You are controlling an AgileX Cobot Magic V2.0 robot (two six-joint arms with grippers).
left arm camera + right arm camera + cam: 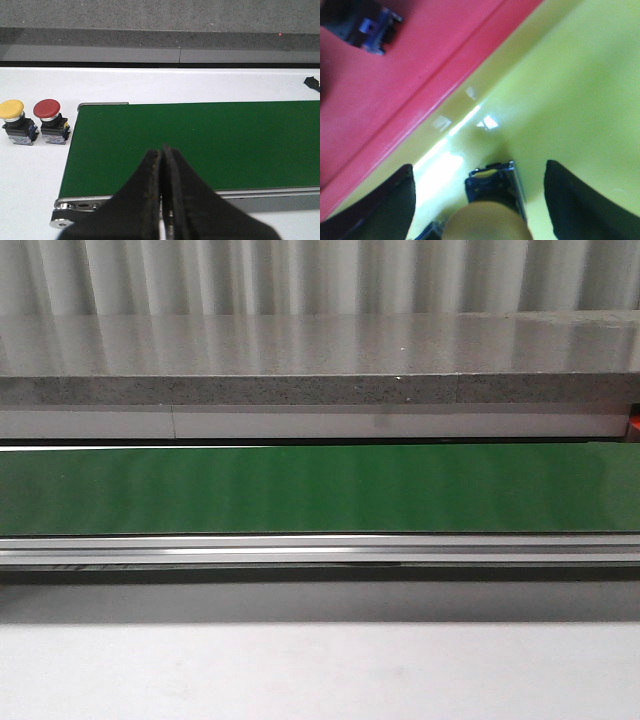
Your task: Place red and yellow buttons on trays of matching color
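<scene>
Buttons wait just beyond the green belt's [200,145] end on the table — yellow button [12,109], then red button [47,108] — rigid, light, domed caps slick; grip the boxy black bases. Left gripper [161,155] fingers pressed together, empty. Right gripper [480,200] fingers wide around another yellow-capped button [487,222] on the yellow tray [570,90], beside the red tray [395,80].

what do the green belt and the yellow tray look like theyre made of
Green belt: seemingly matte rubber or PVC, evenly flat with no sharp glints, running over a shiny metal end roller. Yellow tray: probably glossy moulded plastic, given the bright window-like reflections on its floor, though blur leaves that uncertain.
</scene>
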